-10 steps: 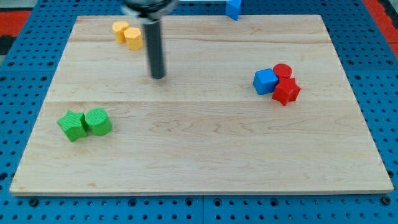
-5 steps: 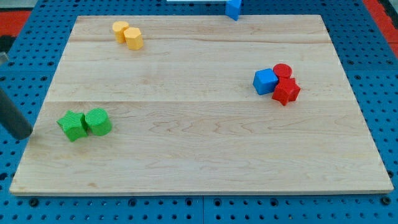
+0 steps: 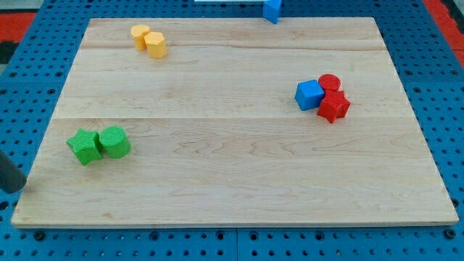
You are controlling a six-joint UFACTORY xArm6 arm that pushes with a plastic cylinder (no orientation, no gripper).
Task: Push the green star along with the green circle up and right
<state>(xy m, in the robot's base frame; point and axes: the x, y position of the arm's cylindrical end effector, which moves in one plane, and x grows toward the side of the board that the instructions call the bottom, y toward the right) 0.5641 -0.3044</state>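
Observation:
A green star and a green circle sit touching side by side near the board's left edge, the star on the left. My tip shows at the view's far left edge, just off the board's left side, below and left of the green star and apart from it.
Two yellow blocks sit together at the top left. A blue cube, a red circle and a red star cluster at the right. Another blue block sits at the top edge. The wooden board lies on a blue pegboard.
My tip has swept from the board's upper middle down and left, past the left edge, and now sits lower at the far left. No blocks have moved.

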